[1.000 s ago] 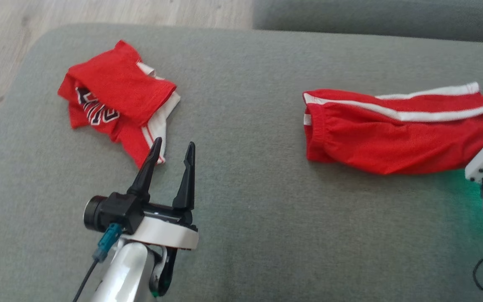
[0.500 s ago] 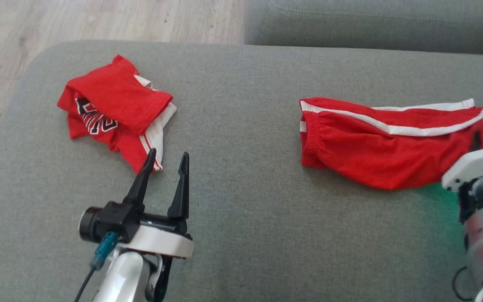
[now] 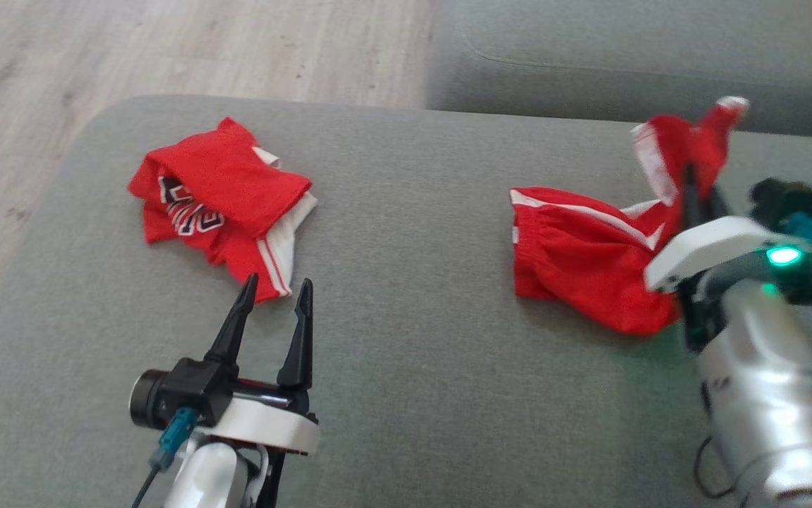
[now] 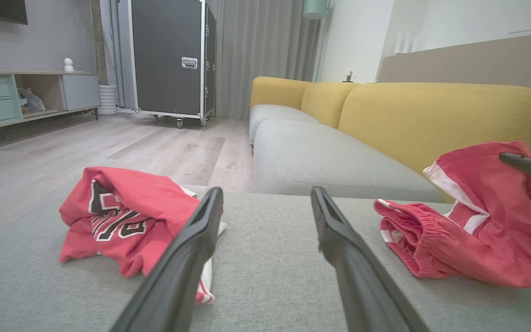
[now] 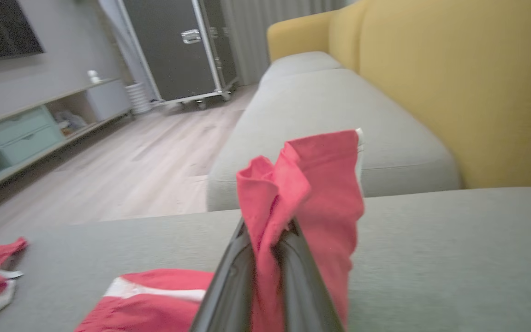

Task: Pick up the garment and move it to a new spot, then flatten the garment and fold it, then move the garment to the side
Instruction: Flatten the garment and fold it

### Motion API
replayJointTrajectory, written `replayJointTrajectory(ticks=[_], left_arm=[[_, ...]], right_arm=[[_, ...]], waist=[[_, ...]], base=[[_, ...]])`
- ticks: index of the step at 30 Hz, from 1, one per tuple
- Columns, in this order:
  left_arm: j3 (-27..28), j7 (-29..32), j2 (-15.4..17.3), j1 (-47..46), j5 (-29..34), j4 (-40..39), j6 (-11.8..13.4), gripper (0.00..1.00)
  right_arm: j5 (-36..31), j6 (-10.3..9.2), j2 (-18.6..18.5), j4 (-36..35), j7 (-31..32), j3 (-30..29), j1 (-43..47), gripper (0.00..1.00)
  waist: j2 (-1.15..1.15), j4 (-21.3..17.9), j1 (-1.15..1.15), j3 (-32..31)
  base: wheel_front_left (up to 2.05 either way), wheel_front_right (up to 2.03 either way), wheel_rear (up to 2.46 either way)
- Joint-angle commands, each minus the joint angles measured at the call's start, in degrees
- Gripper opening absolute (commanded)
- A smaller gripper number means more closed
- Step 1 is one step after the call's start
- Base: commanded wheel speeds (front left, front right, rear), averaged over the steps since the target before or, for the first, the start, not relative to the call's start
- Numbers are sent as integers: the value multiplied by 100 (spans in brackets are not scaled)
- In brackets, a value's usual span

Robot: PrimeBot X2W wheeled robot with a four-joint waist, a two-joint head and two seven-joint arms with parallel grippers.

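A red shirt (image 3: pixel 219 204) lies near the left edge of the cushion (image 3: pixel 413 353), beside the wide-open left gripper (image 3: pixel 279 282). Near the right edge, the right gripper (image 3: pixel 695 183) pinches one lifted end of the red shorts (image 3: pixel 575 254), which stretch left to right.

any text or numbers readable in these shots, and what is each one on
"7" and then a second digit, perhaps "6": a black, white-edged number on the red jersey. Creases hide part of it, so the second digit is unsure.
No writing can be seen on the red shorts, just white stripes.
No label can be read on the black wheeled case, just a metal latch.
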Motion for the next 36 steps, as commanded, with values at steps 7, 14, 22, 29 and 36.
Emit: replayJointTrajectory(ticks=[7,14,22,29,36], left_arm=[[214,-55,39,-67,111,-124,-21,100],[298,-55,39,30,134,-99,-37,100],[298,-55,39,76,94,-126,-14,100],[296,-55,39,88,64,-145,21,100],[367,-55,39,104,52,-262,48,100]], right_arm=[[1540,19,106,-982,-78,2244,632,0],[1963,19,59,-808,-78,3504,859,0],[2057,19,34,-191,-78,4152,748,44],[2200,19,71,-39,-78,4535,657,100],[2409,19,-133,-791,-79,3998,775,100]], waist=[[0,301,1,-101],[0,478,1,-143],[0,422,1,-122],[0,193,1,-161],[0,-188,1,-255]], base=[[0,0,0],[0,0,0],[0,0,0],[0,0,0],[0,0,0]])
